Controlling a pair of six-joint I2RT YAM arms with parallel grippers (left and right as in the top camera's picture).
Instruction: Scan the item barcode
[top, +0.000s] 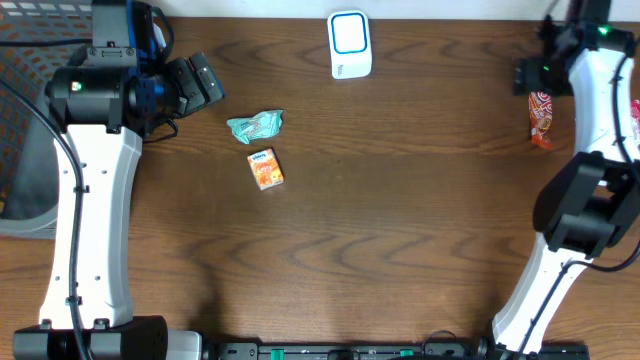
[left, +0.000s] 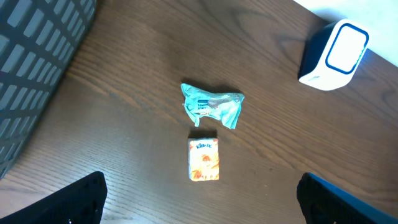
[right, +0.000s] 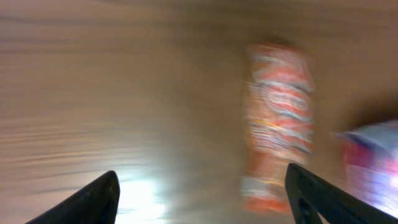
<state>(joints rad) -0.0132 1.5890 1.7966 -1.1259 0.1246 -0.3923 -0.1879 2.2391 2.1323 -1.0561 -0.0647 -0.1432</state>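
Left end effector (top: 200, 82) spread fully, empty, hovering over crumpled teal wrapper (left: 211, 104) and orange tissue pack (left: 204, 159), which lie just apart on the desk (top: 400, 220). Right end effector (right: 202, 186) wide, holding nothing; red snack packet (right: 278, 118) lies below it, near the desk's right edge. Likely the pick step: descend, grip one item, carry it to scanner (top: 350, 45). Middle of desk open; basket (top: 25, 80) crowds the left.

White arms (top: 85, 220), black joints (top: 585, 205)
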